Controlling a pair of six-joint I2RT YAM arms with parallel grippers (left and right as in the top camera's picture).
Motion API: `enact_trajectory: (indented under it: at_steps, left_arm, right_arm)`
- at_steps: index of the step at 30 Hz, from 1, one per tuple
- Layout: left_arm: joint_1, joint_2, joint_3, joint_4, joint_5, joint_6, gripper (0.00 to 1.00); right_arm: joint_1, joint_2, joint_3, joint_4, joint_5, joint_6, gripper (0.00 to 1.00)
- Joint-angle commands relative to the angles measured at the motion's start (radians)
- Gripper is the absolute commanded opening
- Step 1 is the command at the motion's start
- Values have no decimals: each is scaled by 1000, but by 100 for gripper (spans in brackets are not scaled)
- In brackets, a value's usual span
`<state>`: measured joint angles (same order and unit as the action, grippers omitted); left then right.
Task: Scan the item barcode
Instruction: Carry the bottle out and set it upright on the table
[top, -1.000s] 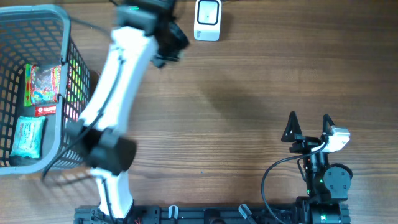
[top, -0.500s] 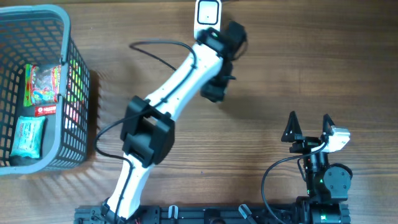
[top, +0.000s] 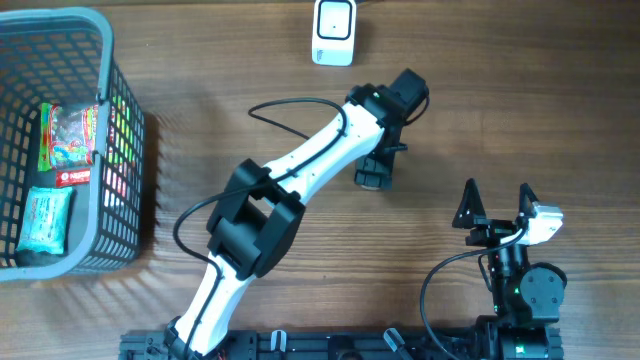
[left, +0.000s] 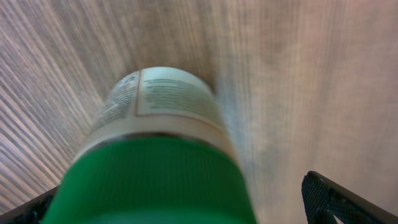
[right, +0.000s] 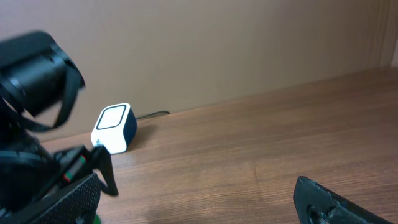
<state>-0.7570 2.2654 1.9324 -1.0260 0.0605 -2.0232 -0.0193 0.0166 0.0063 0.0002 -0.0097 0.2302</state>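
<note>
Left wrist view: your left gripper (left: 180, 202) is wide around the green-capped bottle (left: 168, 99); your right gripper (top: 496, 190) is wide too.

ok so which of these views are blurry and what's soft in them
Left wrist: the green cap sits too close, smeared, and the bottle label print is unreadable; right wrist: the left arm nearby is soft, the scanner sharper; overhead: crisp, with faint shadows beside the arm.

A green-capped bottle (left: 163, 127) with a white printed label stands upright, well apart from the small white scanner (top: 333, 31).
</note>
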Motion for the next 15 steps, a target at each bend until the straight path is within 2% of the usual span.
enact_trajectory:
  at_steps: [1, 5, 8, 10, 12, 15]
  left_arm:
    - [23, -153, 129, 37, -72, 113, 100]
    - [48, -330, 281, 15, -208, 467, 100]
    - [87, -477, 320, -48, -238, 699, 100]
    - [137, -591, 320, -134, -347, 848, 100]
    - [197, -675, 319, -245, -486, 917, 100]
    - [347, -790, 319, -435, -687, 928, 100]
  right_arm:
    - [5, -3, -1, 6, 10, 8, 100]
    - [5, -3, -1, 6, 10, 8, 100]
    - [5, -3, -1, 6, 10, 8, 100]
    - [5, -3, -1, 6, 10, 8, 100]
    - [5, -3, -1, 6, 10, 9, 100]
    - [5, -3, -1, 6, 10, 8, 100]
